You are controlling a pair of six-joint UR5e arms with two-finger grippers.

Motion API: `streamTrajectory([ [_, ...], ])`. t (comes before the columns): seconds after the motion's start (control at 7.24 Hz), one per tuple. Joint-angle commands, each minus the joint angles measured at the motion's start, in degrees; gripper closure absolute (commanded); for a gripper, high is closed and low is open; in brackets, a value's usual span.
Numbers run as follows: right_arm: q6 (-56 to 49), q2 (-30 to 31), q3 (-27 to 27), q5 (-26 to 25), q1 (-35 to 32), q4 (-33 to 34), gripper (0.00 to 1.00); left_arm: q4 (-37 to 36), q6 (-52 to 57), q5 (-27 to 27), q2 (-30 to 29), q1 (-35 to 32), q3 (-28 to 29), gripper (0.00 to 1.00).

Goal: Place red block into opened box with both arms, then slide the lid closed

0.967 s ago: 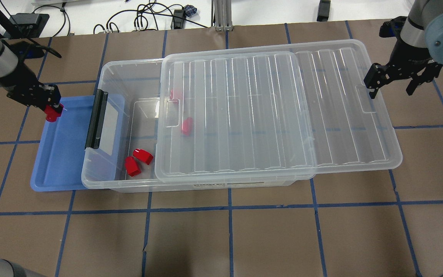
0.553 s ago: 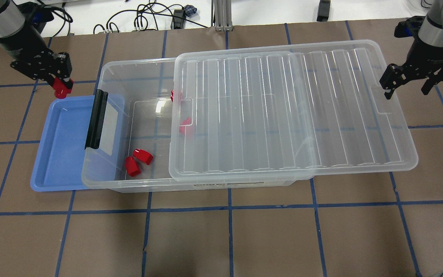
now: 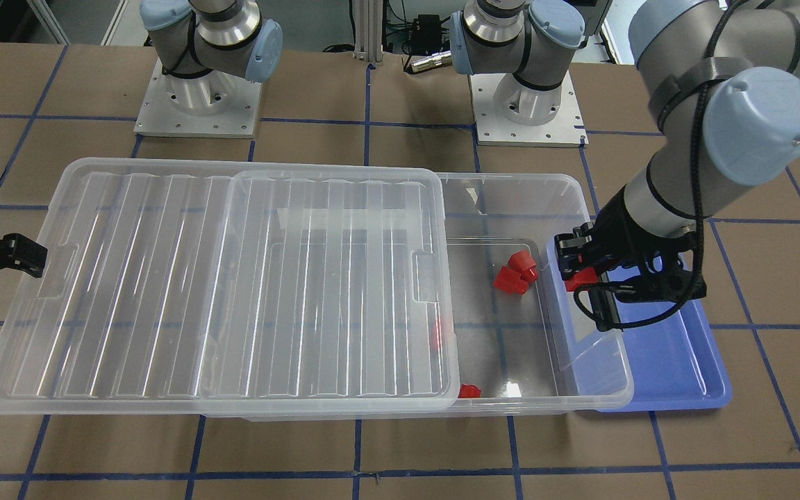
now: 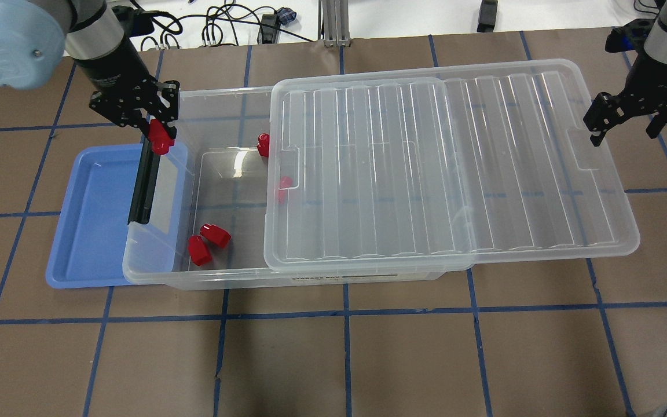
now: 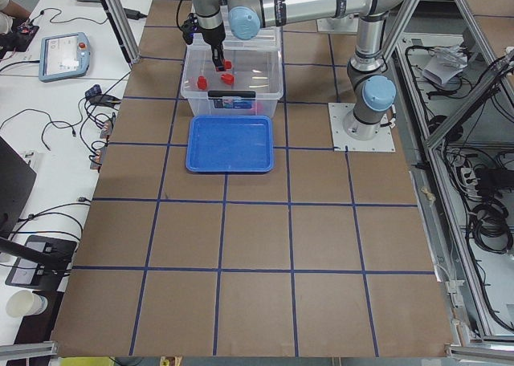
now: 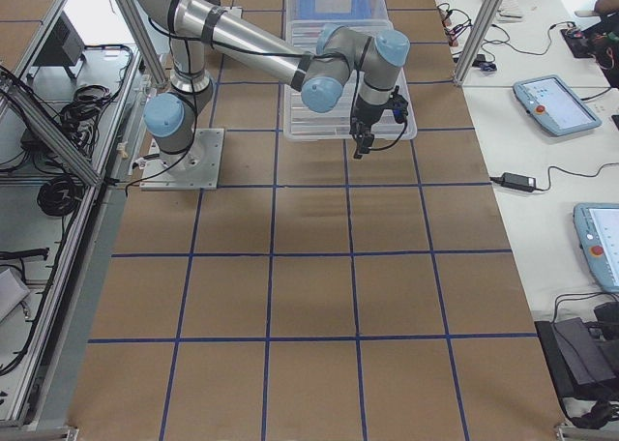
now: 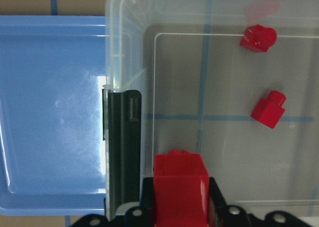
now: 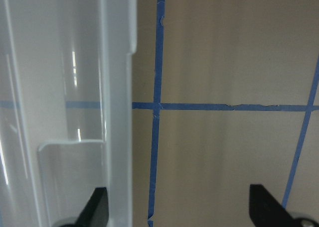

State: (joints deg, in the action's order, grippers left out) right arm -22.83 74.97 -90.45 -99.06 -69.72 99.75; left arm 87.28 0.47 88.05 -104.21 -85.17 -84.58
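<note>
Change: left gripper [image 4: 158, 133], clamping the red block [image 4: 161, 141], is hovering over the box [image 4: 241, 280] rim; lid [image 4: 455, 174] is lying farther right.
Red block: small, bright, squarish.
Right gripper [image 4: 623, 133]: fingers apart.

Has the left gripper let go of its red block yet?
No, the red block sits clamped in the left gripper near the box's black bar.
</note>
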Motion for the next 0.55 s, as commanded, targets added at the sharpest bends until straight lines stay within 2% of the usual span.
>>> streamTrajectory([
  [0.0, -0.29, 0.0, 0.01, -0.08, 0.03, 0.01, 0.0, -2.9, -2.85, -0.07, -0.82, -2.72, -2.5, 0.9],
  [0.14, -0.2, 0.09, 0.1, -0.08, 0.03, -0.08, 0.0, -6.13, -2.76, -0.08, -1.6, -2.72, -5.22, 0.9],
  [0.41, 0.67, 1.14, 0.45, 0.44, -0.06, -0.34, 0.0, -17.35, -3.02, -0.16, -2.05, -3.69, -11.81, 0.9],
])
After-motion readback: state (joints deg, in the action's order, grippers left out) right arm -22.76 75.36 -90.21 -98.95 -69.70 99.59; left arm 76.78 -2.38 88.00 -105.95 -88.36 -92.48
